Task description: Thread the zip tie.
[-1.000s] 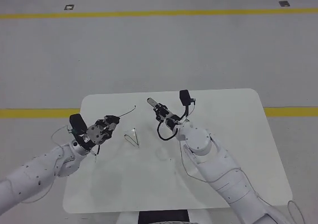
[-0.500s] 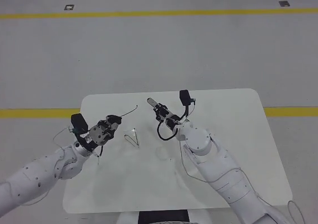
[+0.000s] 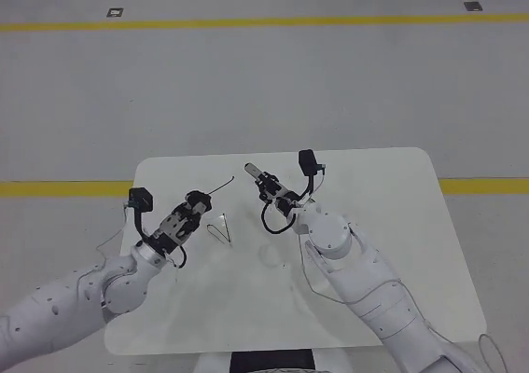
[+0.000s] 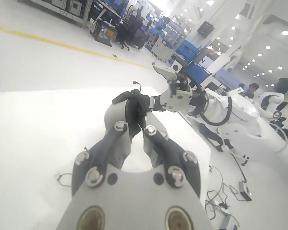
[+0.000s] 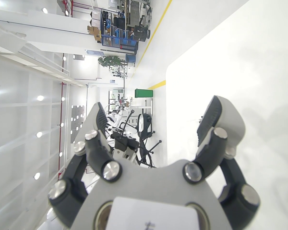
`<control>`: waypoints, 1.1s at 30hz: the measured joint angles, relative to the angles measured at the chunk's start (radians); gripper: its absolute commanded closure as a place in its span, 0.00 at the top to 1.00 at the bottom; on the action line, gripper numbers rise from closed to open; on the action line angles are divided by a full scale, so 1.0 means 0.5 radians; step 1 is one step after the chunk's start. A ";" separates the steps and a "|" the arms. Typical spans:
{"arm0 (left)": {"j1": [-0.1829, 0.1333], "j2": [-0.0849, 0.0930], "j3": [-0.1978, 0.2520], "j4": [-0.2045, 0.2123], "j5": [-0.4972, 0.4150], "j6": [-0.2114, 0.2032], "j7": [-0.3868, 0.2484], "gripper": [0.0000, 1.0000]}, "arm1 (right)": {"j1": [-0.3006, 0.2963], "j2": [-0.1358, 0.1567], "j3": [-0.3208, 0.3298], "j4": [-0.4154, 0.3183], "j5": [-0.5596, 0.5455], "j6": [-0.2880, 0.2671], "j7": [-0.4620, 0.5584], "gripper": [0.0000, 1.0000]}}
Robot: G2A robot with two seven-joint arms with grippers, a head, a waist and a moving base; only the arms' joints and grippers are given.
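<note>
Two zip ties, two grippers and one table are on view. Nearest the robot, the loose zip tie (image 3: pixel 220 231) lies flat on the table (image 3: pixel 367 186), bent into a narrow pointed shape. It is too thin to tell whether its ends are joined.

Just beside it and a little farther out, the left gripper (image 3: pixel 195 203) hangs over the table with its fingers pressed together on the held zip tie (image 3: pixel 219 186). This is a thin dark strand that runs out from the pads toward the right gripper (image 3: pixel 253 172) and ends short of it, not touching. In the left wrist view, a short curved tip of the held zip tie (image 4: pixel 139 87) rises above the black pads of the left gripper (image 4: pixel 134 101). The rest is buried between the pads, and which end is the head cannot be made out.

Farther out, the right gripper is raised over the table's middle. In the right wrist view, the right gripper (image 5: pixel 156 116) has its two ribbed fingers spread wide with nothing between them.

Beyond the table there are two yellow lines on the floor. The nearer line (image 3: pixel 49 188) is cut in two by the table, and the far line (image 3: pixel 339 20) runs unbroken.
</note>
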State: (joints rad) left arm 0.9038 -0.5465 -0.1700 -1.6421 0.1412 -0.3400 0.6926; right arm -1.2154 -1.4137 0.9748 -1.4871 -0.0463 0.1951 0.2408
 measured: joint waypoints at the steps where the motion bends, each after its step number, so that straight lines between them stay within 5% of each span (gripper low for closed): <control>1: -0.003 0.005 0.000 -0.015 -0.037 0.000 -0.022 0.00 | 0.000 0.000 0.000 0.000 0.000 0.000 0.000 1.00; 6: -0.015 0.017 -0.006 -0.064 -0.191 0.000 -0.158 0.00 | 0.000 0.000 0.000 0.000 0.000 0.000 0.000 1.00; 16: -0.010 0.015 -0.009 -0.065 -0.199 0.000 -0.163 0.00 | 0.000 0.000 0.000 0.000 0.000 0.000 0.000 1.00; 20: 0.018 0.002 -0.064 -0.114 -0.469 0.000 -0.322 0.00 | -0.001 0.000 0.000 0.000 0.000 -0.001 -0.001 1.00; 26: 0.107 0.023 -0.244 -0.167 -0.946 0.000 -0.664 0.00 | -0.010 -0.012 0.038 0.081 0.232 -0.229 0.091 1.00; 33: 0.350 0.030 -0.667 -0.176 -1.407 0.000 -1.155 0.00 | 0.160 -0.055 -0.007 0.373 0.560 -0.477 0.362 1.00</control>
State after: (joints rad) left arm 1.0789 -0.5313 -0.5035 -1.7299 -0.5622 -0.3400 0.1151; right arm -1.1352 -1.4412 0.9714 -1.3004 0.2338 -0.0436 0.4219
